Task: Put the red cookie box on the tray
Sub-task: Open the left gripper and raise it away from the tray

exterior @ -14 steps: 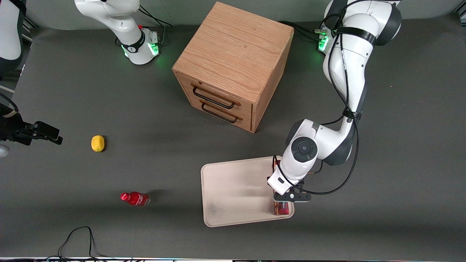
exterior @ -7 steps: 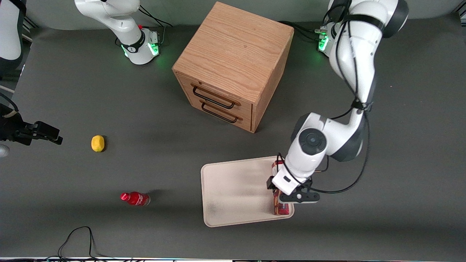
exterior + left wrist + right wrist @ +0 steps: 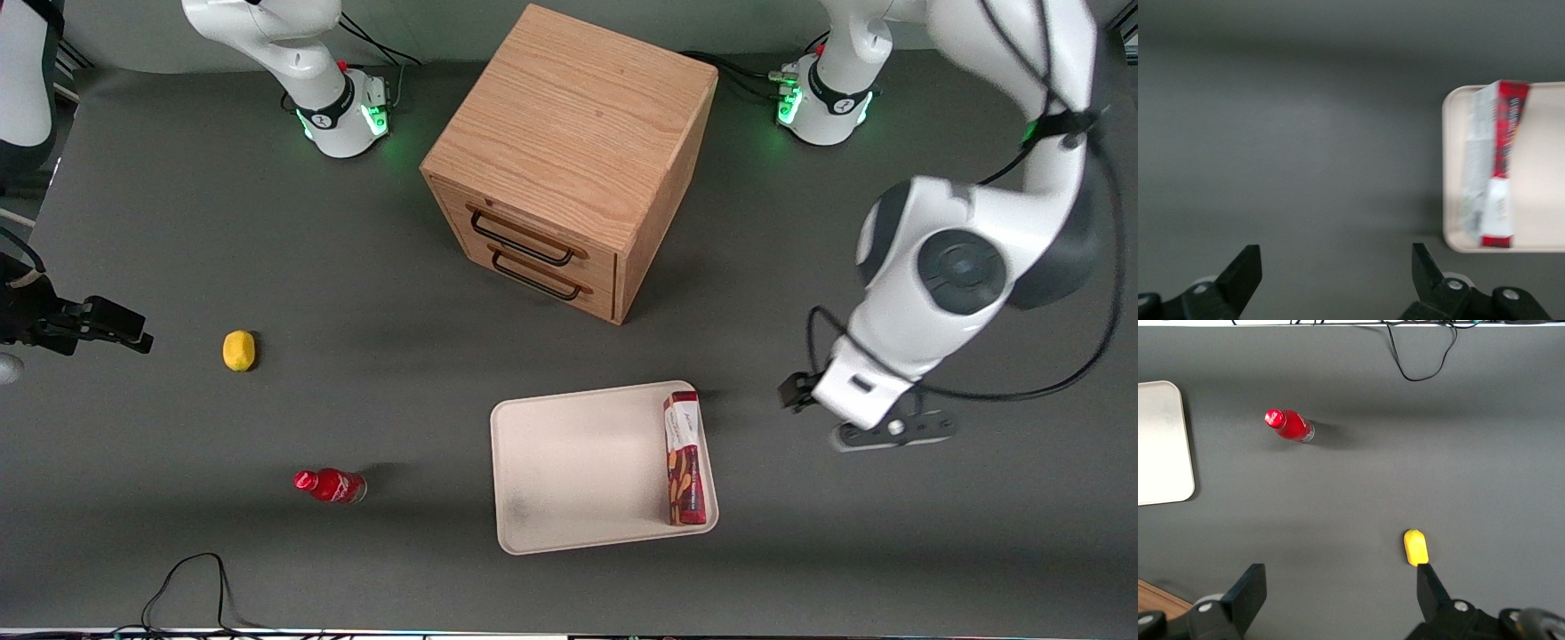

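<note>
One red cookie box stood on its narrow side along the tray edge nearest the working arm's end of the table, inside the low rim, its white label end pointing toward the wooden drawer cabinet. From the wrist camera the carton showed its red top edge and pale face, set just within the rounded corner of the cream tray.

Well apart from the box, the gripper hung over bare dark tabletop toward the working arm's end, level with the tray's cabinet-side edge. Its two black fingers were spread wide with nothing between them, only grey mat showing in the gap.

The cabinet stood farther from the front camera than the tray, both drawers closed, each with a dark wire handle. A small red bottle lay on the table toward the parked arm's end, about as near the front camera as the tray, and a lemon sat farther toward that end. A loop of black cable rested at the table's front edge.
</note>
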`<state>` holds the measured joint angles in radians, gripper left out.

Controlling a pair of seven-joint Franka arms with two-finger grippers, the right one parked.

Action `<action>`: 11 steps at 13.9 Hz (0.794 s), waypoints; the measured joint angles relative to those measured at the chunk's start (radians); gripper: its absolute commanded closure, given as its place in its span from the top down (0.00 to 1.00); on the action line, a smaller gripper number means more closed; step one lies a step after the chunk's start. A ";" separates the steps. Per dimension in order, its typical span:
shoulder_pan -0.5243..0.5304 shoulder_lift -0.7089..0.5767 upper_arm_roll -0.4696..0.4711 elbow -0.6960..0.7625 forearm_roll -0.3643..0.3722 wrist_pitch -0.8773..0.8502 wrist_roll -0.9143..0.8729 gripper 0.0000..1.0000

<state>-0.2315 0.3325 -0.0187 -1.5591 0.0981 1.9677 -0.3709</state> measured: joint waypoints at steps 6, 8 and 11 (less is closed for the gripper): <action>0.177 -0.335 0.002 -0.267 -0.040 -0.013 0.273 1.00; 0.221 -0.434 0.003 -0.322 -0.081 -0.055 0.340 1.00; 0.239 -0.508 0.002 -0.353 -0.095 -0.084 0.358 1.00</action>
